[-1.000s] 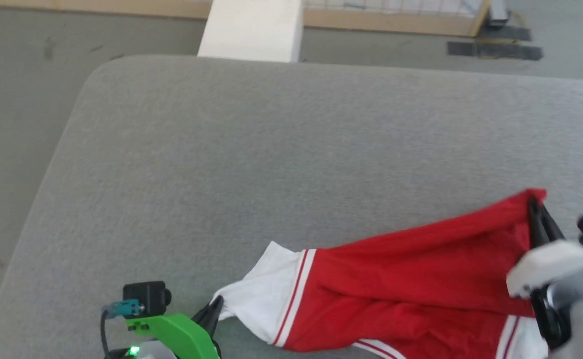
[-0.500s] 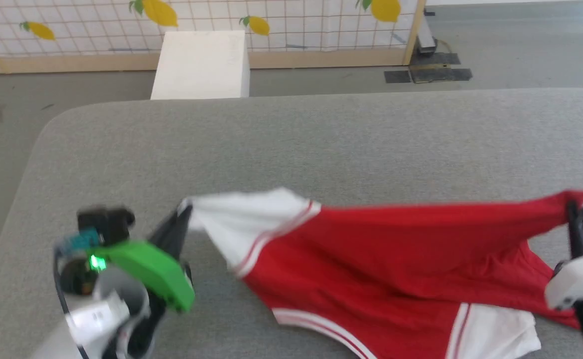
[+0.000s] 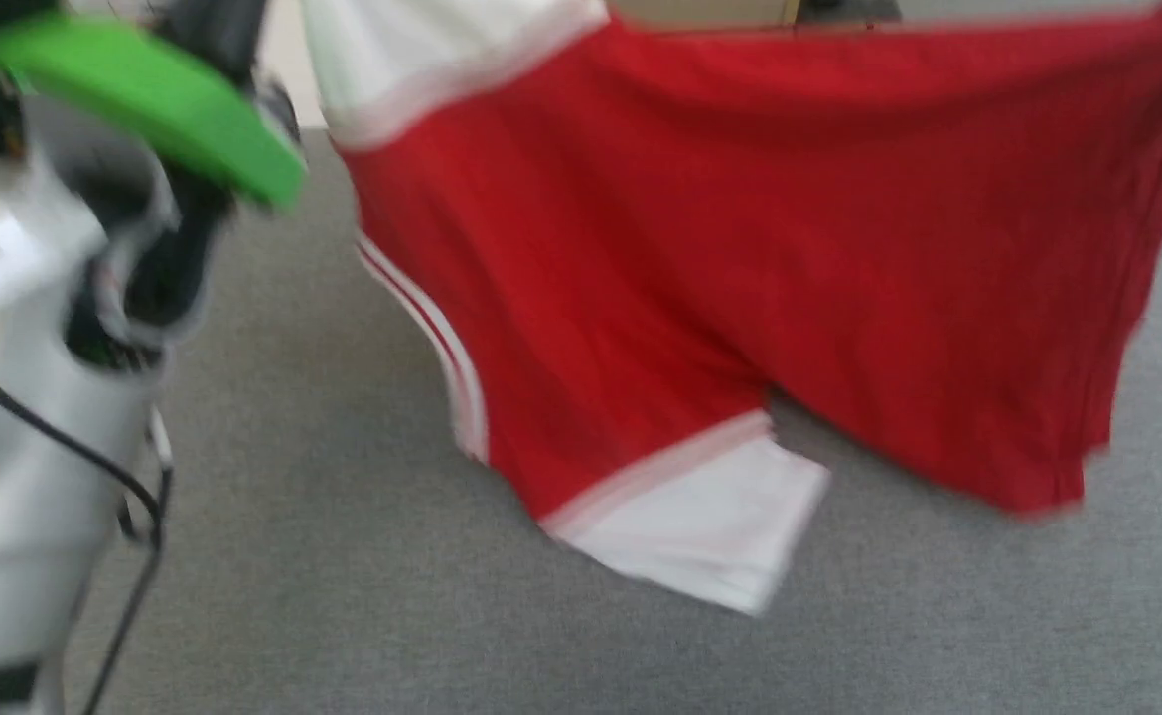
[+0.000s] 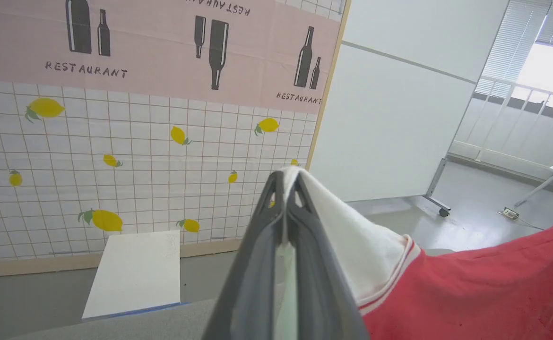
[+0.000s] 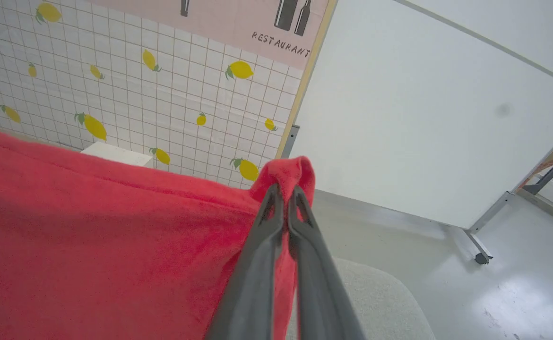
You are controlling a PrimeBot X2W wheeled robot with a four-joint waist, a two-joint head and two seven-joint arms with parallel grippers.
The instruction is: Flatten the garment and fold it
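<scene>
Head view: garment (image 3: 740,248) hanging stretched in the air, blurred. Lower sleeve (image 3: 700,536) dangling just over the grey surface (image 3: 343,596). Judging this as the flattening step, the lift-and-spread part. Next move is calling for an even lowering of both ends, so the dangling sleeve is not tucking under the body.

Left wrist view: left claw (image 4: 286,177) pinching shut on the upper sleeve (image 4: 352,236), with red cloth trailing right of the claw. Box (image 4: 134,269) and lemon wall (image 4: 116,156) standing beyond, close together.

Right wrist view: right claw (image 5: 286,189) clamping a red corner, with cloth spreading left of it. Partition (image 5: 423,118) standing far beyond. Nothing seems to be blocking the drop.
</scene>
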